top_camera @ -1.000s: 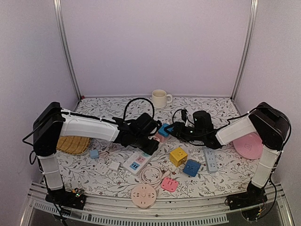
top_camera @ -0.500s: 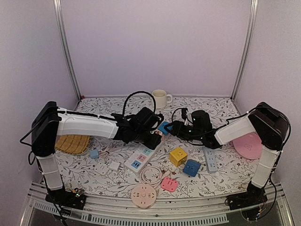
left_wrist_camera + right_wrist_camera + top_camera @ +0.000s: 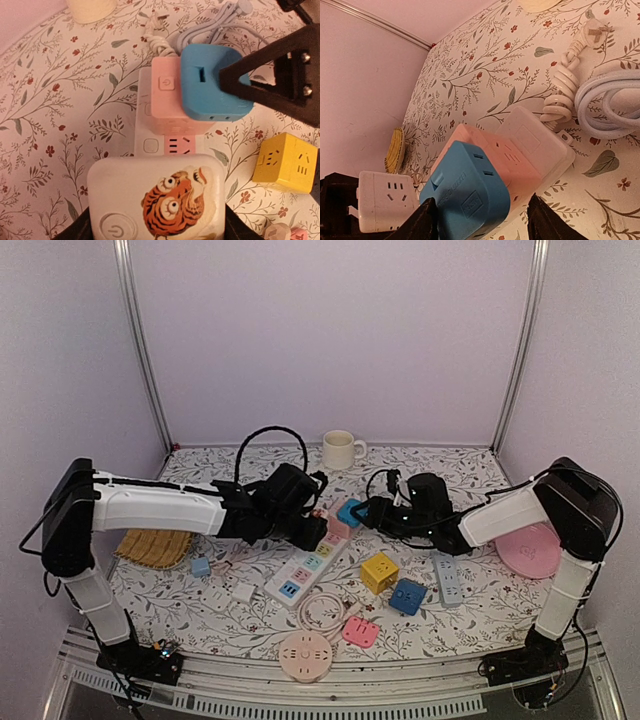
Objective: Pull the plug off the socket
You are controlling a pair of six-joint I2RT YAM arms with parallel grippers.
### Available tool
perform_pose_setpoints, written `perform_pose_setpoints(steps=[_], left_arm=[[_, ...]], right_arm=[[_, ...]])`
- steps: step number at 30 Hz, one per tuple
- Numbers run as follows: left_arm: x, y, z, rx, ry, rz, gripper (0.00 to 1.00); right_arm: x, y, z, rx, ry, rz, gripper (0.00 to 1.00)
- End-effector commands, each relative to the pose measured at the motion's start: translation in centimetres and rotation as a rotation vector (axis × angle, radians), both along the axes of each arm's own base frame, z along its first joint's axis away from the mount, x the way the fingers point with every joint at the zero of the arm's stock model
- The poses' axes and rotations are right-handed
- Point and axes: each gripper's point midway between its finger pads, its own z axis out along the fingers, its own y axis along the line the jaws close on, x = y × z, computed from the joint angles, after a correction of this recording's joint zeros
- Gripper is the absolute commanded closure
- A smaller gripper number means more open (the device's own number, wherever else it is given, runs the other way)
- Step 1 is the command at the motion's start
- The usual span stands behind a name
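While the power strip runs near-left to far-right | left gripper clamps tiger-print plug over it, seating hidden | right gripper straddles blue cube on pink cube, grip unclear

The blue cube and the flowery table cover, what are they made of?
The blue cube looks like hard plastic with a matte finish: smooth faces, rounded corners, neat moulded slots. The flowery table cover looks like thin vinyl or cloth: printed flowers, lying flat with little shine. I cannot tell which.
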Motion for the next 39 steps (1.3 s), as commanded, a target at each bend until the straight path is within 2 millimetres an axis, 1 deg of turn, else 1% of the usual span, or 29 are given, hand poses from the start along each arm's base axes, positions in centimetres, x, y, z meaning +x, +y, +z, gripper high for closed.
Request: perform_pose_setpoints(steps=[1, 2, 7, 8, 14, 17, 21, 29, 33, 34, 37, 39], left_arm=[[1.7, 2.6, 0.7, -0.097, 0.026, 0.097, 0.63], [1.9, 3.0, 0.7, -0.127, 0.042, 0.107, 0.63], [3.5, 5.1, -0.3, -0.248, 0.130, 0.145, 0.62], [4.2, 5.8, -0.5, -0.273, 0.145, 0.160, 0.62], [6.1, 7.4, -2.0, -0.397, 0.238, 0.194, 0.62], [6.6, 7.8, -3.1, -0.428, 0.287, 0.204, 0.62], [6.5, 8.2, -4.7, -0.454, 0.348, 0.209, 0.61], [6.0, 9.5, -7.0, -0.414, 0.379, 0.251, 0.57], [5.7, 10.2, -7.7, -0.389, 0.384, 0.276, 0.50], [5.6, 10.5, -7.8, -0.381, 0.382, 0.284, 0.47], [5.3, 11.2, -8.1, -0.361, 0.376, 0.309, 0.31], [5.2, 11.6, -8.2, -0.352, 0.370, 0.319, 0.22]], right_arm=[[-2.6, -0.6, -2.0, -0.077, 0.085, 0.054, 0.37], [-2.6, -0.5, -1.4, -0.068, 0.078, 0.058, 0.36], [-3.0, -0.1, 1.2, -0.015, 0.042, 0.090, 0.33], [-3.1, -0.1, 1.5, -0.002, 0.039, 0.093, 0.33], [-3.9, -0.5, 3.5, 0.050, 0.019, 0.093, 0.32], [-4.3, -0.7, 3.9, 0.067, 0.016, 0.096, 0.32], [-4.6, -0.8, 4.1, 0.080, 0.021, 0.097, 0.32], [-4.7, -1.1, 4.0, 0.082, 0.022, 0.085, 0.32], [-4.7, -1.0, 4.0, 0.085, 0.024, 0.086, 0.32], [-4.7, -1.1, 4.1, 0.086, 0.023, 0.086, 0.32], [-4.8, -1.1, 4.1, 0.086, 0.022, 0.086, 0.32], [-4.7, -1.0, 4.2, 0.088, 0.020, 0.087, 0.32]])
